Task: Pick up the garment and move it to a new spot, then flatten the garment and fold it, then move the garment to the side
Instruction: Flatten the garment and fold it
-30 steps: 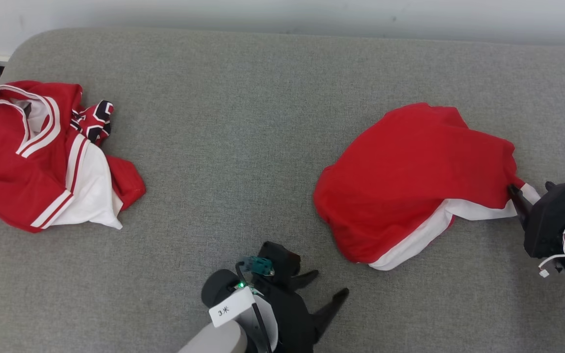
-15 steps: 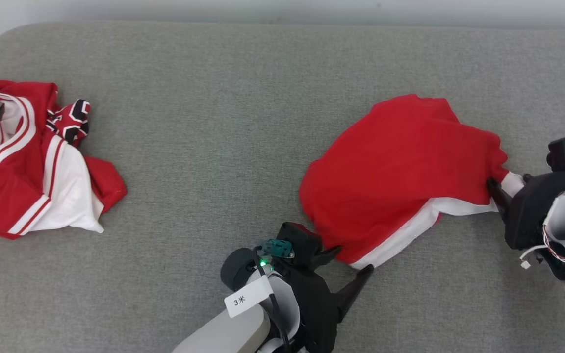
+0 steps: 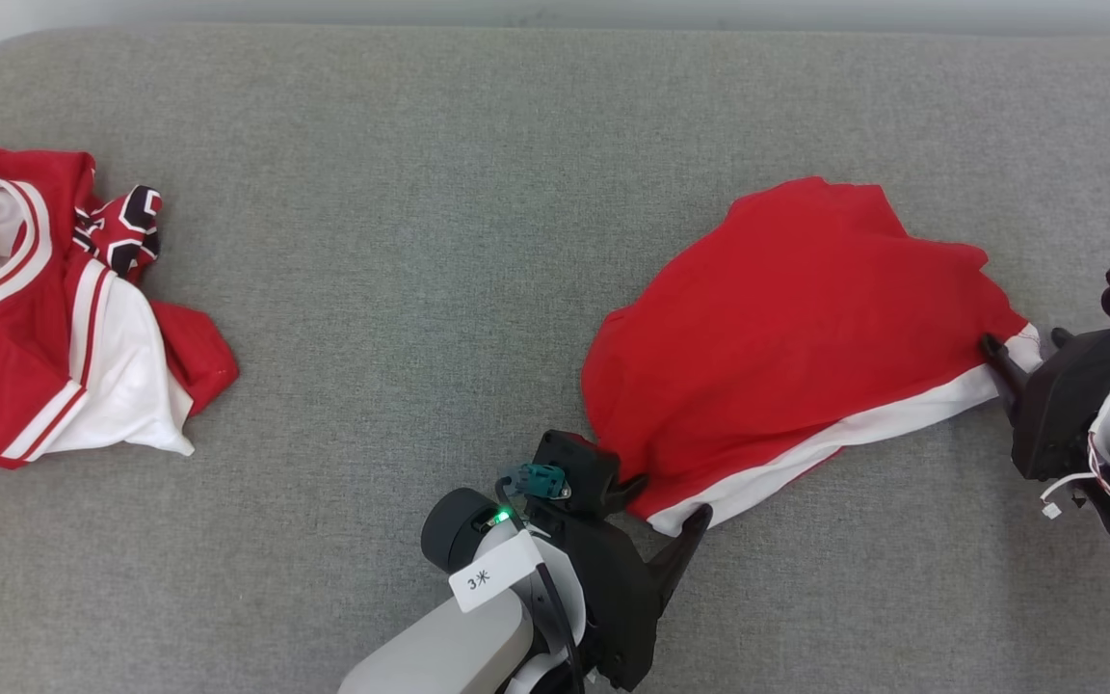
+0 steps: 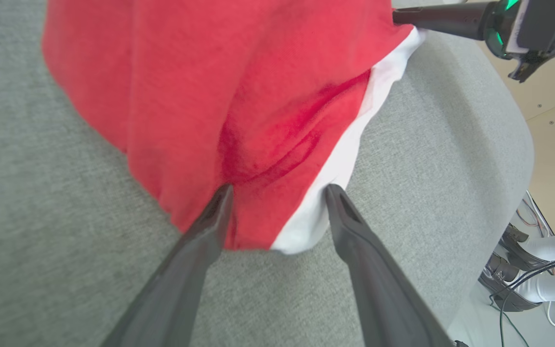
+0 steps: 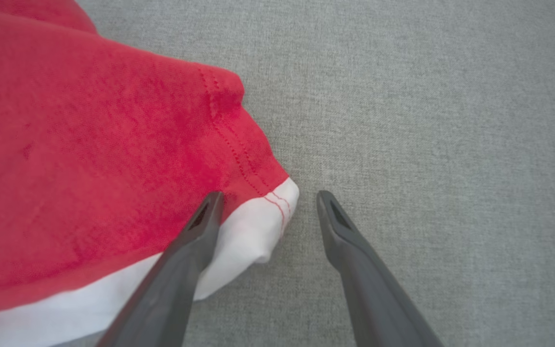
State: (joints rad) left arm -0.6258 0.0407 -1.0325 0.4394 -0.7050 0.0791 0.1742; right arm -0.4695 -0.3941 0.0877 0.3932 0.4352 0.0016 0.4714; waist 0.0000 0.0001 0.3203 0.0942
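Note:
The red garment (image 3: 796,328) with a white underlayer lies on the right half of the grey padded surface (image 3: 439,222). My left gripper (image 3: 669,498) stands open at the garment's near-left corner. In the left wrist view the red and white corner (image 4: 277,226) lies between its spread fingers (image 4: 195,250). My right gripper (image 3: 1022,339) is open at the garment's right corner. In the right wrist view that white-edged corner (image 5: 258,231) rests against the left finger (image 5: 186,260), with the other finger on bare fabric.
A second red and white jersey (image 3: 44,308) lies crumpled at the far left. The surface's rounded edge (image 4: 513,111) drops to a beige floor, where a person's feet (image 4: 542,260) in white socks and dark shoes stand among cables.
The head camera shifted, sliding the scene left. My left gripper reached forward to straddle the garment's near corner. The garment's white hem is now stretched straighter between the two grippers.

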